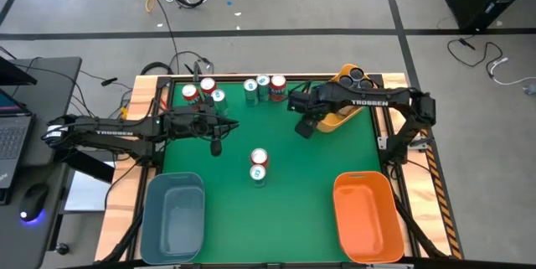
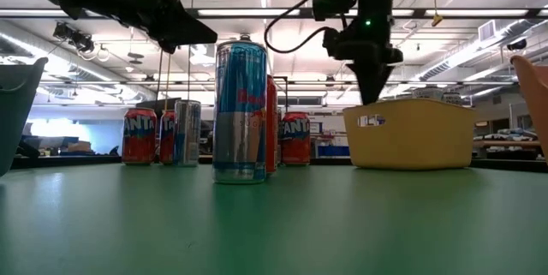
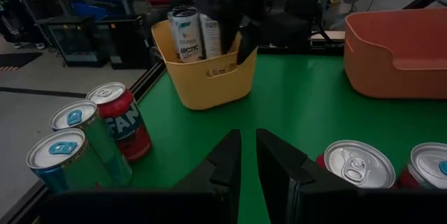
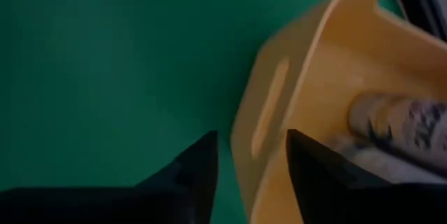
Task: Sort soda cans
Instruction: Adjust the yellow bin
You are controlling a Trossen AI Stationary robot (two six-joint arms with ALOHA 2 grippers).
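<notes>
Several red and teal-blue soda cans stand upright along the table's far edge (image 1: 218, 93). A red can (image 1: 259, 158) and a teal-blue can (image 1: 258, 173) stand together mid-table. White cans (image 1: 353, 75) stand in the yellow bin (image 1: 345, 115); the left wrist view shows two of them (image 3: 187, 34). My left gripper (image 1: 216, 141) hovers shut over the green mat, between the far row and the middle pair. My right gripper (image 4: 253, 160) is open, pointing down over the yellow bin's left wall (image 4: 269, 112), one finger on either side of it, holding nothing.
A grey-blue bin (image 1: 173, 213) sits at the near left corner and an orange bin (image 1: 366, 215) at the near right. Bare green mat (image 1: 301, 177) lies between them. Raised black rails edge the mat. A laptop and a mouse lie on a side desk to the left.
</notes>
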